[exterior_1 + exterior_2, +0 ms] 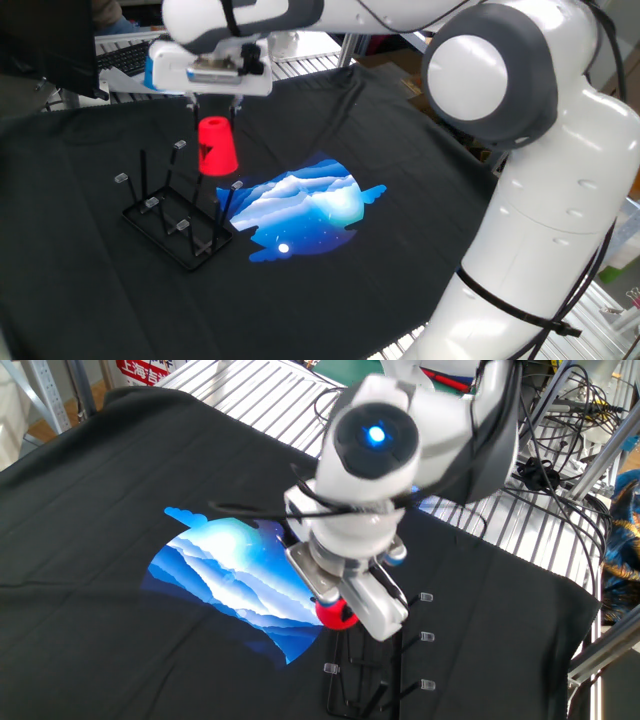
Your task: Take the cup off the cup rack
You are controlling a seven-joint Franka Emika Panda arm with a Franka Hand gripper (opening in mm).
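- Already the red cup [217,146] hangs in the air, gripped at its top by the gripper [214,108], mouth downward and slightly tilted.
- Its lower rim sits above the grey caps of the cup rack [172,222], towards the rack's far right corner, and one peg runs up to its mouth, the tip hidden, in the one fixed view.
- From the other fixed view, only a sliver of the cup [337,614] shows under the wrist, with the rack's [378,678] pegs just below; whether it has fully cleared them cannot be told there.
- The jaws are clenched on the cup, one finger on each side of its narrow closed end.
- The lift off the peg therefore looks essentially done, judging by how far the cup has risen.
- What seems left is carrying the cup sideways away from the rack and setting it on the worktop [360,140], perhaps near the blue printed patch [305,208] to the right.
- A brush against a neighbouring peg while moving off remains the likeliest snag.
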